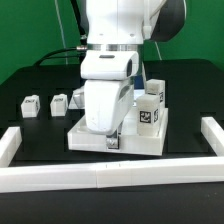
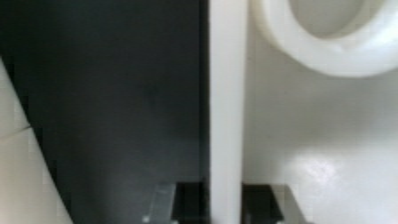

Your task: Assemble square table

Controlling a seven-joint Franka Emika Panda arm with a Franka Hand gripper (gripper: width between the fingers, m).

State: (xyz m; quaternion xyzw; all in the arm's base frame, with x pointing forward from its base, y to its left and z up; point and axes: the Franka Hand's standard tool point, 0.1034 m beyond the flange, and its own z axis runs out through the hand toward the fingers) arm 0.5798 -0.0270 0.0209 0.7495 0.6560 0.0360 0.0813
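Observation:
The white square tabletop lies on the black table with its raised rim up. Two white tagged legs stand upright at its corners toward the exterior view's right. My gripper reaches straight down onto the tabletop's near rim toward the exterior view's left. In the wrist view my gripper straddles the rim. One dark finger is outside the rim, the other is inside, and both press against it. A round corner socket shows in the tray floor. Three white tagged pieces lie to the exterior view's left.
Long white border bars stand along the front, the exterior view's left and the exterior view's right. The arm's body hides the middle of the tabletop. A pale strip edges the wrist view.

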